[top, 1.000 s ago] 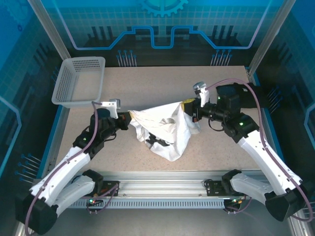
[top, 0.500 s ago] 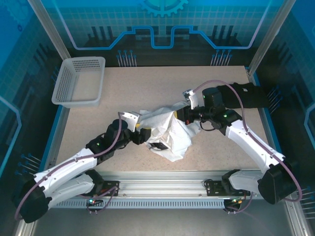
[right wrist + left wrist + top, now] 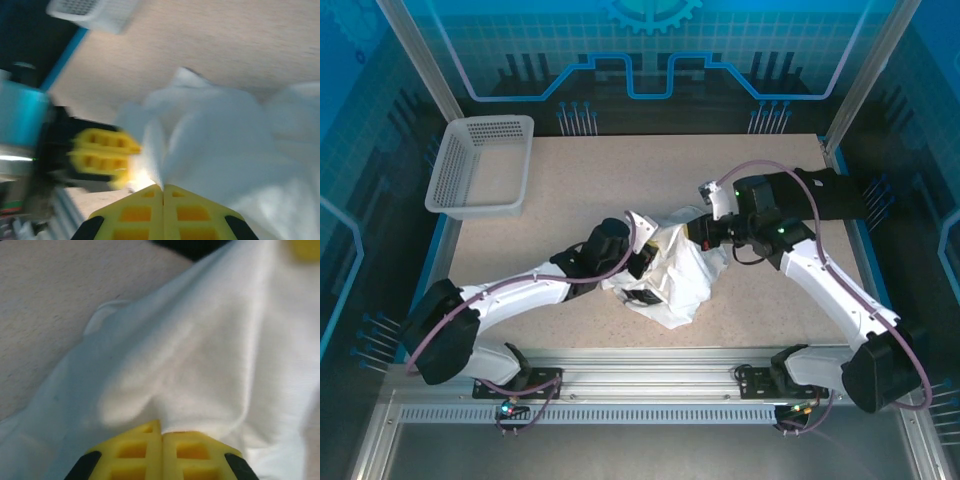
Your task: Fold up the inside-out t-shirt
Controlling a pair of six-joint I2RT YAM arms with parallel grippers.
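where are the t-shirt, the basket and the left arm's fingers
t-shirt [image 3: 685,285], top view, on the middle of the bunched white cloth
basket [image 3: 445,175], top view, on its left mesh wall
left fingers [image 3: 131,452], left wrist view, on one yellow finger, shut on the cloth

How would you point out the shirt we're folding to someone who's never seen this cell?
On the beige table, look mid-table where the left gripper and right gripper meet. The t-shirt is the crumpled white cloth both pinch. It is soft and wrinkled, unlike the rigid mesh basket in the far left corner.
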